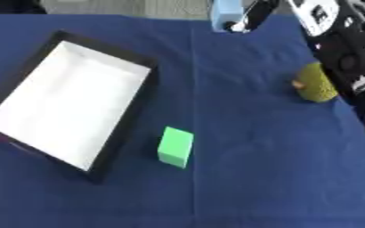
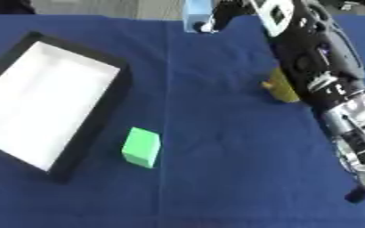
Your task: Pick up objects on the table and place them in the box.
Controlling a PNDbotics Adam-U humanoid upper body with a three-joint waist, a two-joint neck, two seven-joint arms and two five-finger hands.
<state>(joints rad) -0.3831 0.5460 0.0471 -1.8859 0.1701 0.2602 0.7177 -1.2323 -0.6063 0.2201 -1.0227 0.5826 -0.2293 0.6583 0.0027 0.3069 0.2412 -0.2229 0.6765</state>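
Observation:
A black box (image 1: pixel 129 121) with a white inside lies at the left, tilted, with nothing in it. A green block (image 1: pixel 176 147) rests on the blue cloth just right of the box's near corner. A yellow-green rounded object (image 1: pixel 316 83) sits at the right, partly hidden behind my right arm (image 2: pixel 326 84). That arm stretches from the lower right up to the far edge. There my right hand (image 1: pixel 254 17) has its fingers curled against a light blue object (image 1: pixel 225 13). My left hand shows in no view.
The blue cloth (image 1: pixel 248 178) covers the whole table, with a crease running down its middle. Grey floor shows beyond the far edge. Open cloth lies between the green block and the right arm.

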